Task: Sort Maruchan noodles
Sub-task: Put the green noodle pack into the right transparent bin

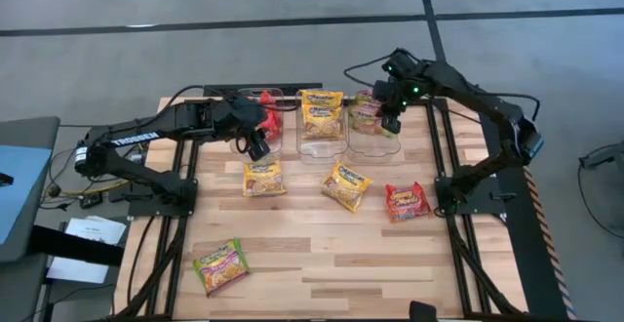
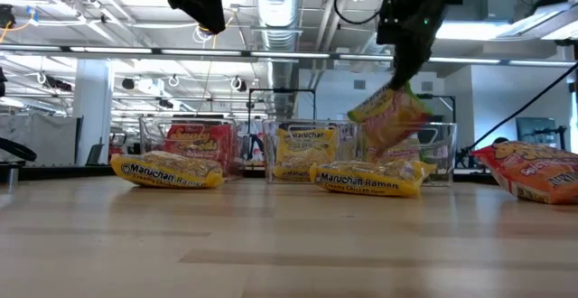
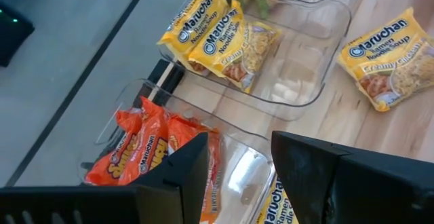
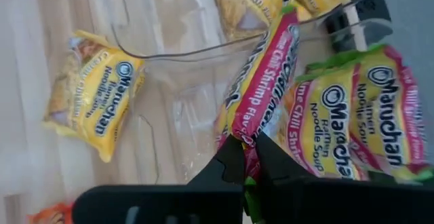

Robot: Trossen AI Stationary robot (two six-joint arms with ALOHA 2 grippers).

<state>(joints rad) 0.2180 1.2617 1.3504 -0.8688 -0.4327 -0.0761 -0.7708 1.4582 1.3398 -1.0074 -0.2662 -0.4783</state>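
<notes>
Wooden table (image 1: pixel 322 263): glossy green-and-pink packet (image 4: pixel 261 81), pinched.

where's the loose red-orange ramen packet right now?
High view: the red-orange glossy ramen packet lies on the wooden table's right side, beside the right arm's base, right of a loose yellow packet.

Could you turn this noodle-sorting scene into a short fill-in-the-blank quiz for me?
1. The right gripper pinches a green-and-pink packet above the ____ bin.
2. The left gripper, open, hangs over the bin of ____ packets.
3. The middle bin holds ____ packets.
4. The lone green-and-pink packet on the table lies on the robot's ____ side.

Missing words: right; red-orange; yellow; left
</notes>
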